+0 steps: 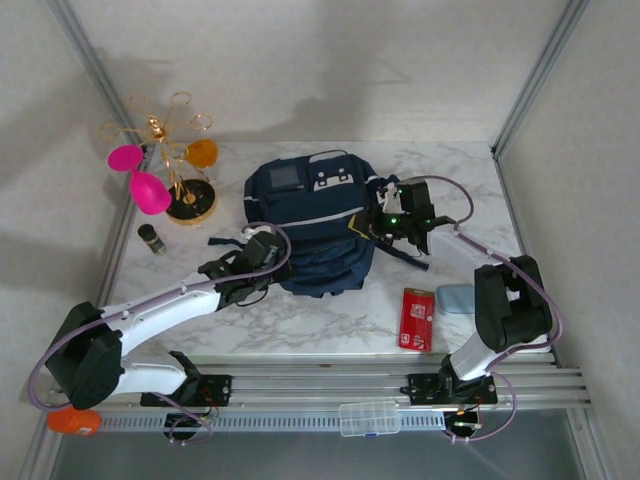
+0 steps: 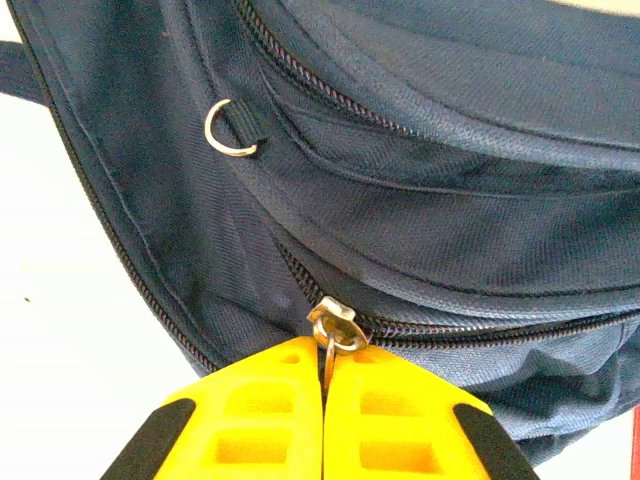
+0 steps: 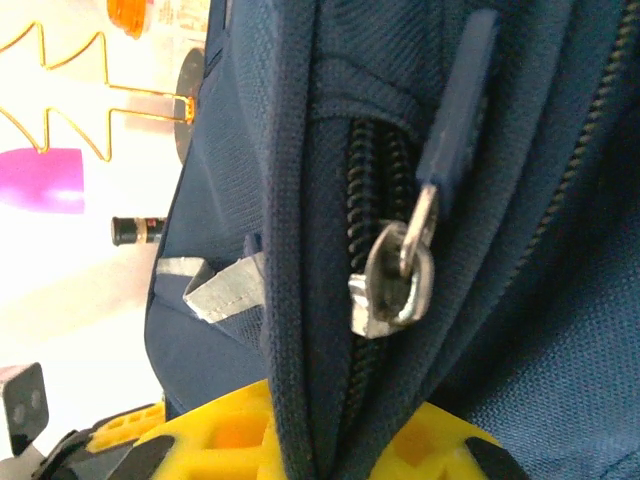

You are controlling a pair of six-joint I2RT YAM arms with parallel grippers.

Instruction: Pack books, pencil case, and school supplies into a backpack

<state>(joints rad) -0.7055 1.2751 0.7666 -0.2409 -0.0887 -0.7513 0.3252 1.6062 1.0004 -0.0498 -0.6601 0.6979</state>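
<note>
Near edge: a clear compartment box [image 1: 368,418] lies on the metal rail [image 1: 300,385] between the two arm bases, and an orange object [image 1: 72,420] sits at the left corner by the left base.

Near right of the marble worktop [image 1: 300,320]: a red book [image 1: 416,318] lies flat, with a pale blue case [image 1: 455,298] just beside it, partly hidden behind the right arm. Both are outside the backpack and apart from it.

Centre: the backpack [image 1: 310,215] lies on the worktop, navy with white trim, its grey panel facing up toward the far side. Its dark straps trail out to the left and right.

Left claw [image 1: 258,255] is at the pack's near-left flank. The left wrist view shows its yellow fingers [image 2: 260,420] pressed together, pinching the metal zipper pull [image 2: 335,330] at the end of a closed zip. A metal D-ring [image 2: 232,128] hangs on the fabric beyond.

Right claw [image 1: 388,222] is at the pack's right side. In the right wrist view its fingers [image 3: 220,435] are closed onto a fold of the backpack fabric alongside a zip track. A zip slider [image 3: 392,285] with a blue tab hangs just beyond them, not gripped.

Far left: a small dark bottle [image 1: 150,238] stands well apart from the pack. Behind it is a gold wire stand [image 1: 185,170] carrying two pink cups and an orange one.
</note>
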